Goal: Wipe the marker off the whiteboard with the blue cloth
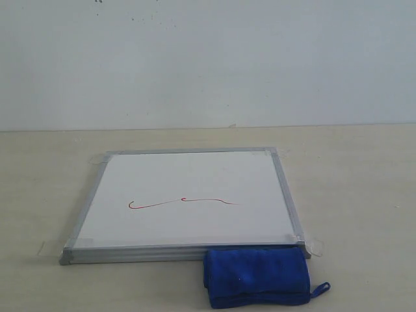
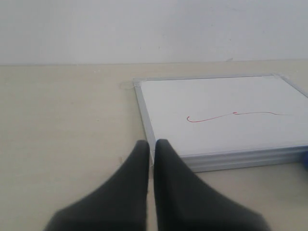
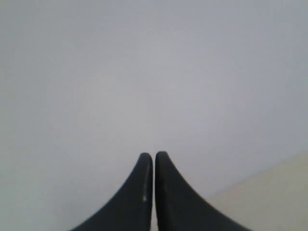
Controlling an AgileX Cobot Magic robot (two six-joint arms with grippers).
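The whiteboard (image 1: 188,175) lies flat on the table, silver-framed with tape tabs at its corners. A thin wavy red marker line (image 1: 182,202) with a hook at its left end crosses the board's near half. The folded blue cloth (image 1: 257,276) rests on the table against the board's front right corner. Neither arm appears in the exterior view. In the left wrist view the left gripper (image 2: 152,144) is shut and empty, held above the table well short of the whiteboard (image 2: 226,101); the marker line (image 2: 231,115) shows there too. The right gripper (image 3: 154,156) is shut and empty, facing the wall.
The beige table (image 1: 52,188) spreads around the board on all sides, with a pale wall (image 1: 208,58) behind its far edge. A small loop tag (image 1: 321,288) sticks out from the cloth's right end.
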